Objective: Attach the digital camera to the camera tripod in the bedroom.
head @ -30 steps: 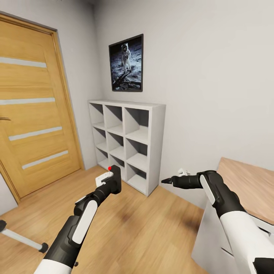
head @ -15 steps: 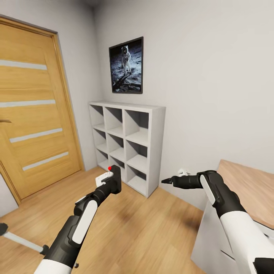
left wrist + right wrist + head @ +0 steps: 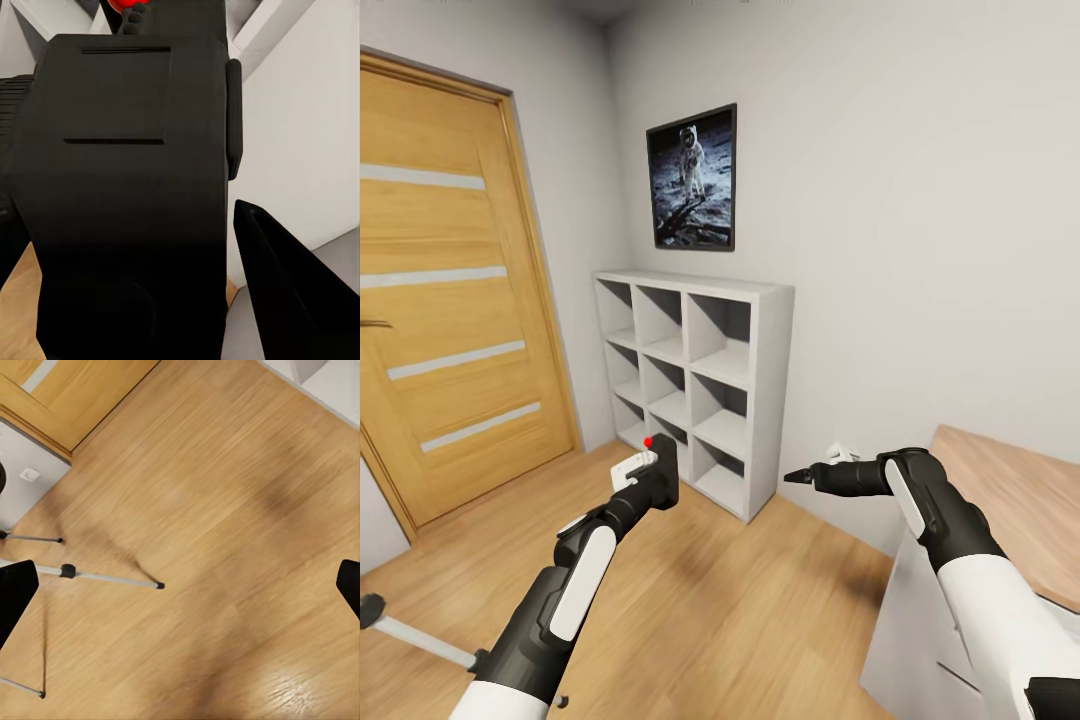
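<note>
Shifted slightly downward across the head view since a second ago: door, poster and shelf alike, so camera motion rather than any move of the things; both arms unchanged in pose within that view.

Left tool clamped on the digital camera, held out in front of the white cube shelf, red dot up. Seen from the left wrist as a large black body close to the lens, one dark finger beside it, red dot at the far end.

Right tool stretched forward at about the same height, well apart from the left one, black tip aimed toward the shelf. From the right wrist, fingertips standing far apart at opposite edges, spread wide, nothing between them but wood floor and a silver tripod leg.

Camera tripod low at the head view's left edge, one silver leg with black joints slanting across the floor. From the right wrist, silver legs with black feet splayed on the wood floor, near the base of the oak door.

Oak door with pale horizontal stripes to the left of the shelf, astronaut poster on the grey wall above it, wooden table at the right beside the right arm.
</note>
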Tool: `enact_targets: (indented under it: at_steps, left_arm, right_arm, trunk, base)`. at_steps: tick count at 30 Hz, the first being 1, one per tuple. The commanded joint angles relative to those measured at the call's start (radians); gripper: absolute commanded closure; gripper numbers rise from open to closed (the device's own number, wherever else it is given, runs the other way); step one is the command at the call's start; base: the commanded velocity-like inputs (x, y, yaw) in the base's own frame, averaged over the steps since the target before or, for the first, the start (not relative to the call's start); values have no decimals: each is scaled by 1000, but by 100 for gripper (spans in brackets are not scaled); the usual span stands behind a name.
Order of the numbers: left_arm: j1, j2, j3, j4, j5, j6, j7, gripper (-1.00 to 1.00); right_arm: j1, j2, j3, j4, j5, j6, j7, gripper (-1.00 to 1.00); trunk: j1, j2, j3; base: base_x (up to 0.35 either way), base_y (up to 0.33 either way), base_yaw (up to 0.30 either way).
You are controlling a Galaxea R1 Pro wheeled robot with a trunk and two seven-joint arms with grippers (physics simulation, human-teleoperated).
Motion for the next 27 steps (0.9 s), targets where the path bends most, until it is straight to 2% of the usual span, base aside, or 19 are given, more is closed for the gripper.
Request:
enact_targets:
  at_steps: [1, 27]
  left_arm:
    - [-1, 0, -1, -2, 9, 3, 8, 100]
    - [-1, 0, 1, 0, 9, 3, 8, 100]
  right_arm:
    - [-1, 0, 0, 0, -8, 7, -4, -100]
    - [-1, 0, 0, 11, -7, -1, -9, -100]
  trunk:
    - [-4, 7, 2]
    - [-104, 189, 83]
  base:
    - [0, 0, 0]
    - [0, 0, 0]
